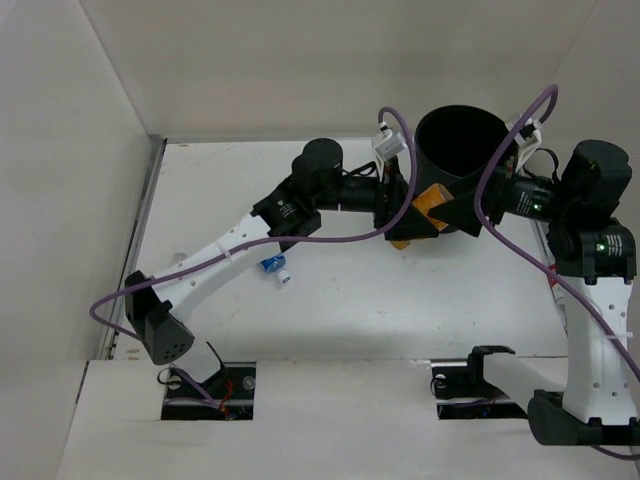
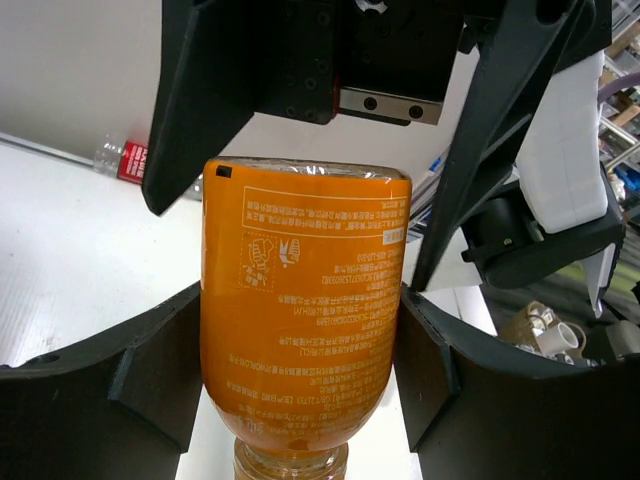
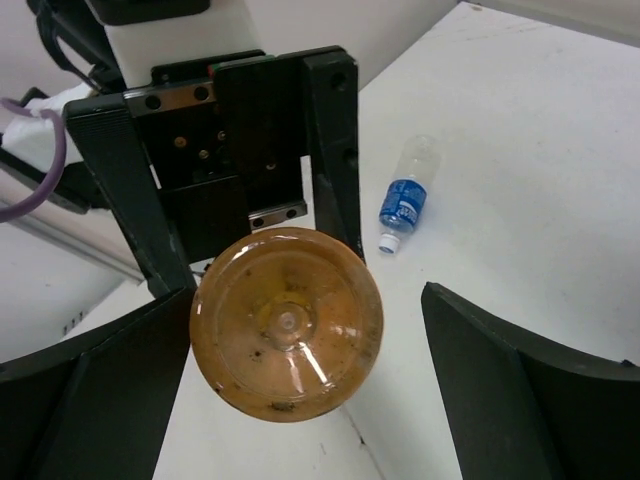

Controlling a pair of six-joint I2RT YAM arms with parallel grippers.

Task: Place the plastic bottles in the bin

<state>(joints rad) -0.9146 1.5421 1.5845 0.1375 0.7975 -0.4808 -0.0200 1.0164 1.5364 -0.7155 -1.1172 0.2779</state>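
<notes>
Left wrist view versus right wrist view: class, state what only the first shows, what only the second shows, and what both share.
Left wrist only: the printed label of the orange bottle, and a red-labelled bottle lying far off. Right wrist only: the orange one's round base, a blue-labelled bottle. Both: the orange bottle clamped in the left gripper.

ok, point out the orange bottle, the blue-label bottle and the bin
orange bottle (image 2: 300, 320), left wrist view, on its label.
blue-label bottle (image 3: 403, 206), right wrist view, on the blue label.
bin (image 1: 458, 192), top external view, on its front wall.
</notes>
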